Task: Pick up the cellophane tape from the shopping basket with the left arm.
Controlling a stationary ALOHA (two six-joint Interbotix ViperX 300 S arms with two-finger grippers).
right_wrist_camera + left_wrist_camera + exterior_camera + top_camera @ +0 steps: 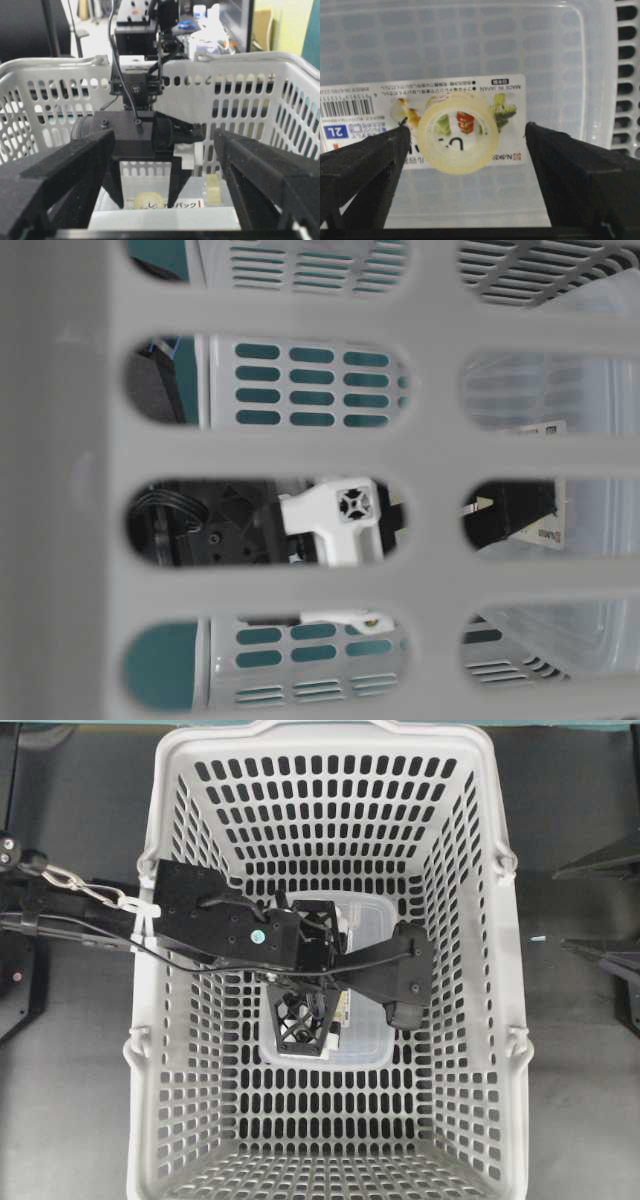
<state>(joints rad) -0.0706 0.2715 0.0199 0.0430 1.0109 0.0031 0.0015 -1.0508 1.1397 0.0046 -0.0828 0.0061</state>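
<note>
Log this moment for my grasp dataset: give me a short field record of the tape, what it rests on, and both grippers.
tape: pale-yellow roll, lying on the lid of the clear box
box: inside the grey basket, label facing up
left gripper: open, fingers on either side of the roll, not closed on it
right gripper: open, holding nothing, outside the basket
tape lifted: no

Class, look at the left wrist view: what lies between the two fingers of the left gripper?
The cellophane tape lies between the open left gripper's fingers, resting on the clear container's label; gaps remain on both sides.
</note>
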